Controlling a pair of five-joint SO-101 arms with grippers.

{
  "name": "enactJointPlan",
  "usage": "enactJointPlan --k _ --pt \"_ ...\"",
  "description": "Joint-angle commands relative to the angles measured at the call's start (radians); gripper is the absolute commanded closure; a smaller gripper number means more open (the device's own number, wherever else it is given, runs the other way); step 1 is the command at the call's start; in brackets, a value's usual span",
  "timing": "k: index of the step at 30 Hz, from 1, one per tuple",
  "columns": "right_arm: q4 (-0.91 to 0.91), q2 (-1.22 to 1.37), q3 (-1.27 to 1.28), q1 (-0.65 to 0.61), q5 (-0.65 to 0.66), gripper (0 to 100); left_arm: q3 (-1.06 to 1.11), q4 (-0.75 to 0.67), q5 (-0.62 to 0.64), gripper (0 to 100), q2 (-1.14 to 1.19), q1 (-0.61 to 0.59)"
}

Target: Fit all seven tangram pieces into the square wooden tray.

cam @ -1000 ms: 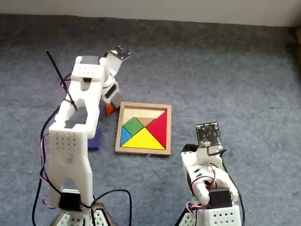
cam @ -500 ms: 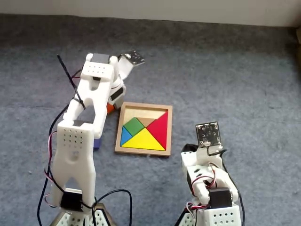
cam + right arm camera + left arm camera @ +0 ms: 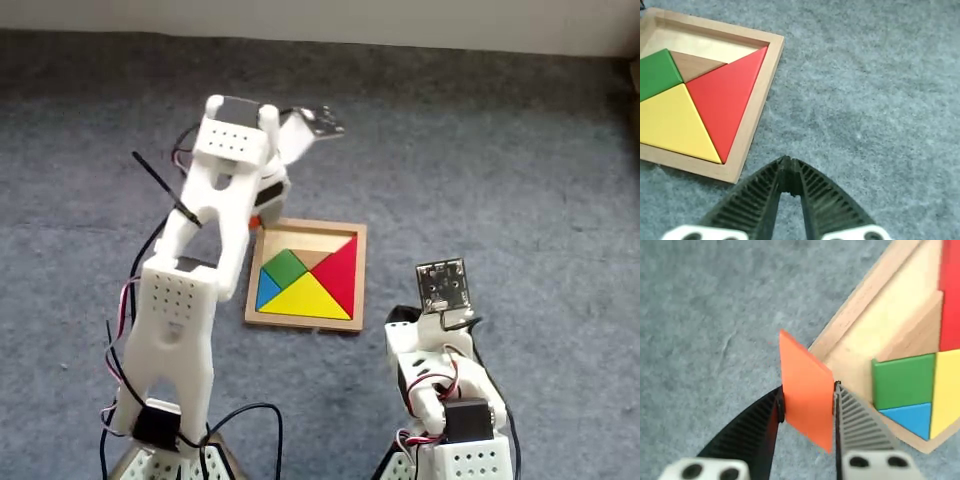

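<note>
At the tray's (image 3: pixel 860 295) corner, my left end effector (image 3: pixel 807 400) is clamped on the orange piece (image 3: pixel 805 390), held flat just over the rim. Inside the tray lie green (image 3: pixel 284 267), blue (image 3: pixel 266 290), yellow (image 3: pixel 305 297), red (image 3: pixel 337 270) and brown (image 3: pixel 312 256) pieces, with a bare strip along one side. I judge five of seven placed. My right end effector (image 3: pixel 790 182) rests closed on nothing beside the tray

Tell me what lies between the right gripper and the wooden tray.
Bare grey carpet only. The right wrist view shows it running from the right gripper to the tray rim.
</note>
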Motion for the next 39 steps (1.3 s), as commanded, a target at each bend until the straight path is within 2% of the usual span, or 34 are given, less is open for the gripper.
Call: enactJointPlan --k 1,8,14,16,20,29,39 --pt "-0.007 -0.010 0.154 0.010 -0.005 99.3 -0.044 0.014 -0.041 89 -0.016 0.077" --pt "-0.007 -0.010 0.154 0.010 -0.005 99.3 -0.042 0.012 -0.112 89 -0.007 0.176" --pt "-0.007 -0.010 0.154 0.010 -0.005 99.3 -0.042 0.008 -0.112 88 -0.005 0.245" --pt "-0.007 -0.010 0.154 0.010 -0.005 99.3 -0.041 0.008 -0.112 85 -0.004 0.255" --pt "-0.007 -0.010 0.154 0.010 -0.005 99.3 -0.041 0.008 -0.109 78 -0.004 0.248" --pt "-0.007 -0.010 0.154 0.010 -0.005 99.3 -0.042 0.008 -0.106 78 -0.013 0.225" --pt "-0.007 -0.010 0.154 0.010 -0.005 99.3 -0.041 0.008 -0.109 78 -0.005 0.140"
